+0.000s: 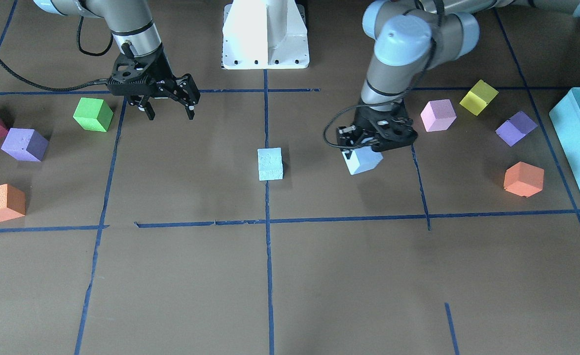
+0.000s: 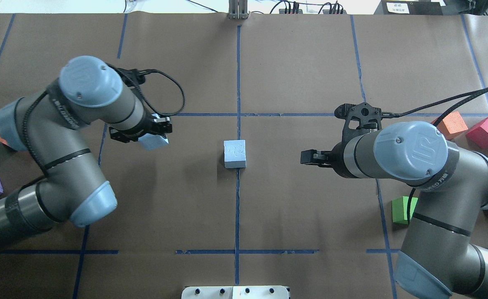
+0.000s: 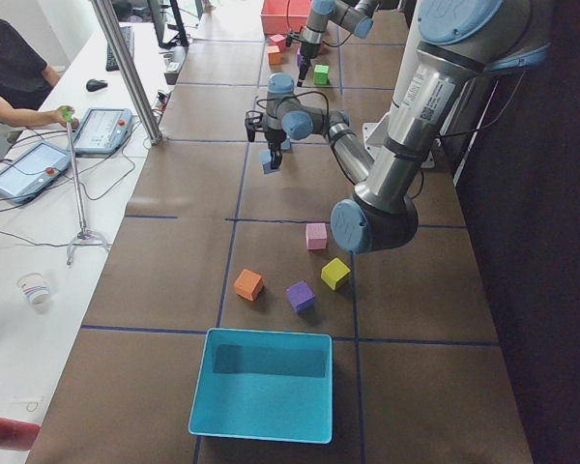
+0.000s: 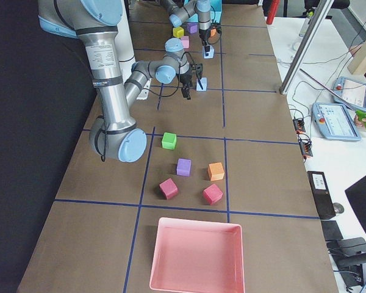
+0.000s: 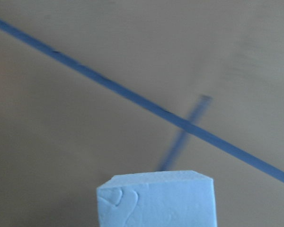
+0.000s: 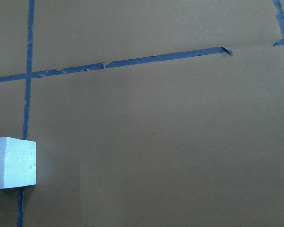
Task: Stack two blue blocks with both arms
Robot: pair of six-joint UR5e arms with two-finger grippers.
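Front-facing view: the left claw [image 1: 364, 152] clamps one pale blue block [image 1: 367, 165], tilted and well clear of the desk [image 1: 196, 276], while the second blue block [image 1: 270, 164] sits on the centre tape line [image 1: 269, 256]; the right claw [image 1: 170, 114] hangs with jaws apart and empty, a detail the overhead view hides beneath the right arm [image 2: 410, 153].

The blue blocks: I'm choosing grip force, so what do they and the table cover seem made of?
The resting blue block and the held blue block: likely foam, matte, with grainy, dented faces. The table cover: probably brown paper, dull and flat, marked with blue tape lines.
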